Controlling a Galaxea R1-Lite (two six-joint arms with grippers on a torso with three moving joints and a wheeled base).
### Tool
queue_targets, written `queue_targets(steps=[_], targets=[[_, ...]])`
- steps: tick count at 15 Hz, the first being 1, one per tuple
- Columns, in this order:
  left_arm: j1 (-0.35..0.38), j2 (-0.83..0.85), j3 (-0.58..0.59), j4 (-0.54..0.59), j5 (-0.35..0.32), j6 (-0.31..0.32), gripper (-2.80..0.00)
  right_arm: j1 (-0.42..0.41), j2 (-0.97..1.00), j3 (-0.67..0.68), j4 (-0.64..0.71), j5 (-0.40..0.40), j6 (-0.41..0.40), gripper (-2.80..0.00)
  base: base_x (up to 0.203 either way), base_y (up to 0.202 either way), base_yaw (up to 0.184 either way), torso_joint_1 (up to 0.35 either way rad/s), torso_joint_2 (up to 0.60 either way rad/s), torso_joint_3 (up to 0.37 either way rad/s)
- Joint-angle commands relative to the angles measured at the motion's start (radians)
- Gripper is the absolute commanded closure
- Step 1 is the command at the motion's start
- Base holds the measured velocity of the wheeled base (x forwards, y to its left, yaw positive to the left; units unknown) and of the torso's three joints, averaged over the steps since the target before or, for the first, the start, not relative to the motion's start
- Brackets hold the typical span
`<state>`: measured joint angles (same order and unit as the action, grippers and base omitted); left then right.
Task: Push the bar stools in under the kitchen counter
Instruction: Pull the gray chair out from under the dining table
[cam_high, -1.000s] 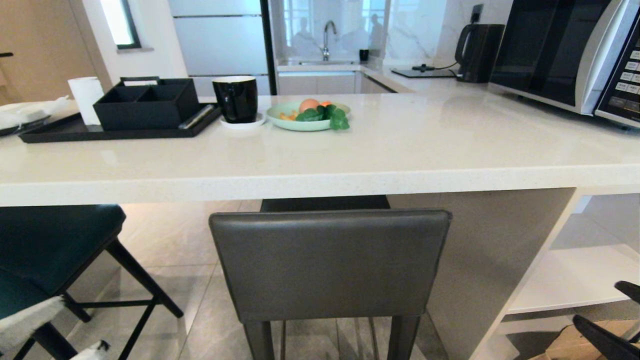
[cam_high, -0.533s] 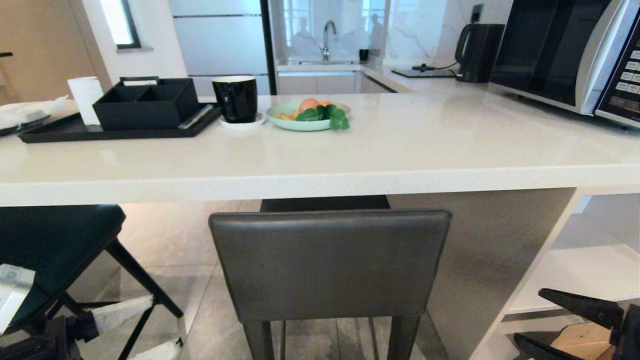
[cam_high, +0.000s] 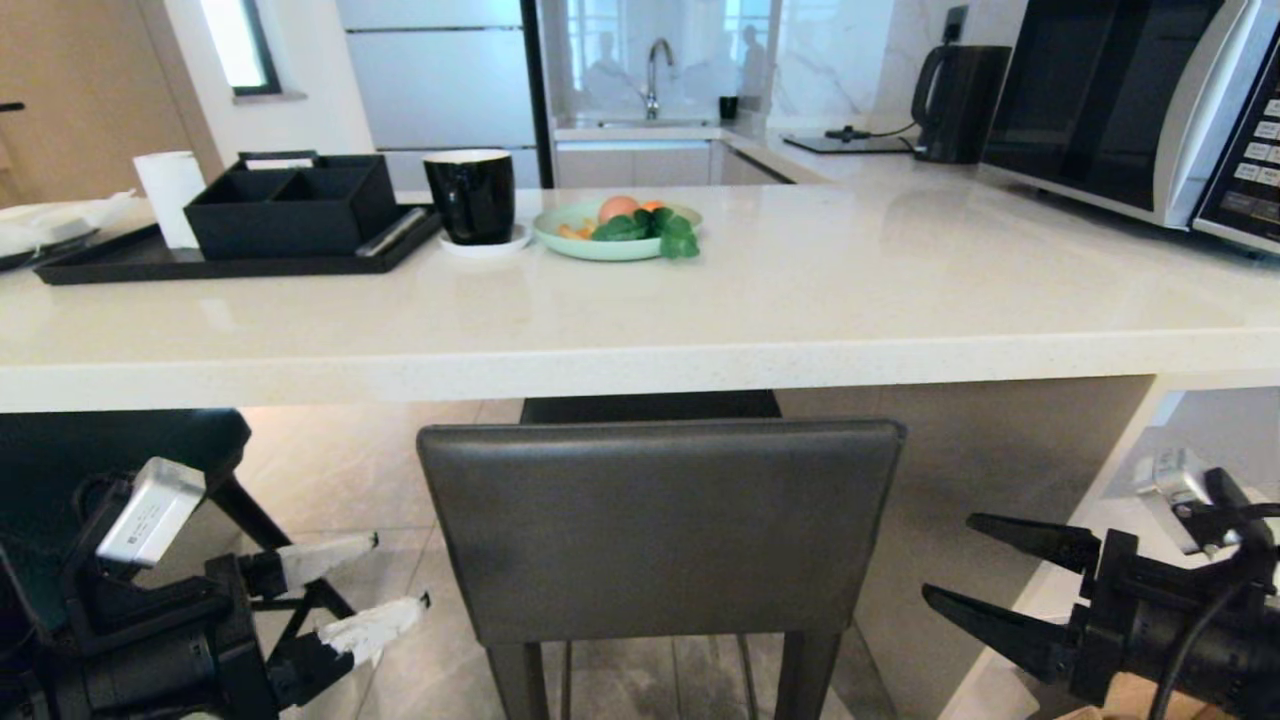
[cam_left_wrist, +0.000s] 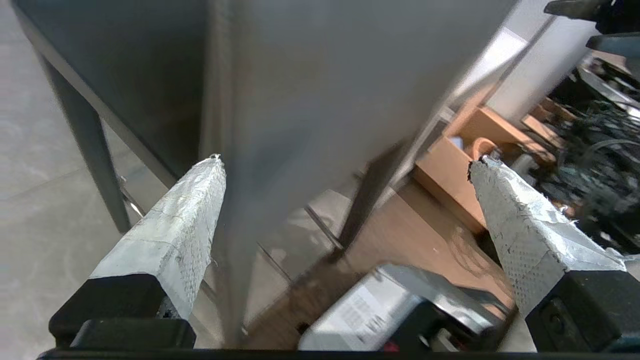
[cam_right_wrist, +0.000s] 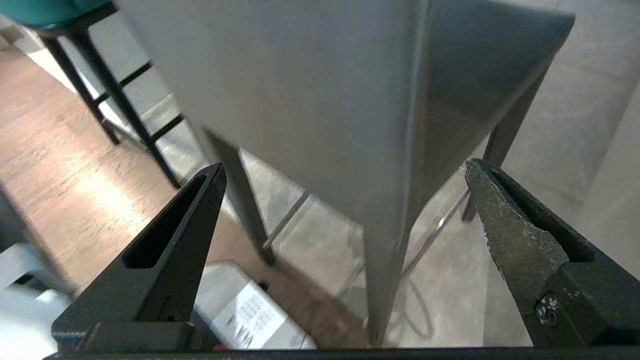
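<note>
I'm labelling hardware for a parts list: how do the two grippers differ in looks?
The left gripper has black tapered fingers wrapped in frayed, dimpled white tape, with a silver labelled box mounted above its black body. The right gripper has bare black pointed fingers with scuffed pads, black cables and a small silver module behind it.

The left arm reached in low at the robot's left, its black tool with white-wrapped fingers (cam_high: 395, 583) spread wide and pointing toward the centre, nothing between the fingers. The right arm came in low at the robot's right, its all-black tool (cam_high: 945, 562) likewise spread wide, pointing inward and empty. Both tools sat at about the same height, facing one another.
</note>
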<state>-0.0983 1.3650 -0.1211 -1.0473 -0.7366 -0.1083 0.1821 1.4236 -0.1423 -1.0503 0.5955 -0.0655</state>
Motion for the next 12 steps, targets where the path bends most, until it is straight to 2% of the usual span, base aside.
queue_targets(steps=[1,2,4,9,12], targets=[[0.018,0.197,0.032,-0.23,-0.014,-0.001,-2.8,0.0,0.159,0.001,-0.12,0.006,0.001,-2.8,0.0,0.0,0.0,0.0,0.0,0.0],[0.024,0.277,0.053,-0.337,-0.026,-0.001,-2.8,0.0,0.172,-0.005,-0.13,0.009,0.003,-2.8,0.0,0.0,0.0,0.0,0.0,0.0],[0.032,0.383,0.097,-0.461,-0.046,0.004,-2.8,-0.006,0.206,-0.003,-0.154,0.047,0.003,-2.8,0.0,0.0,0.0,0.0,0.0,0.0],[0.043,0.462,0.054,-0.483,-0.075,0.01,-2.8,0.008,0.318,-0.003,-0.27,0.053,0.005,-2.8,0.0,0.0,0.0,0.0,0.0,0.0],[0.047,0.526,-0.021,-0.483,-0.086,0.019,-2.8,0.009,0.379,-0.005,-0.335,0.055,0.006,-2.8,0.0,0.0,0.0,0.0,0.0,0.0]])
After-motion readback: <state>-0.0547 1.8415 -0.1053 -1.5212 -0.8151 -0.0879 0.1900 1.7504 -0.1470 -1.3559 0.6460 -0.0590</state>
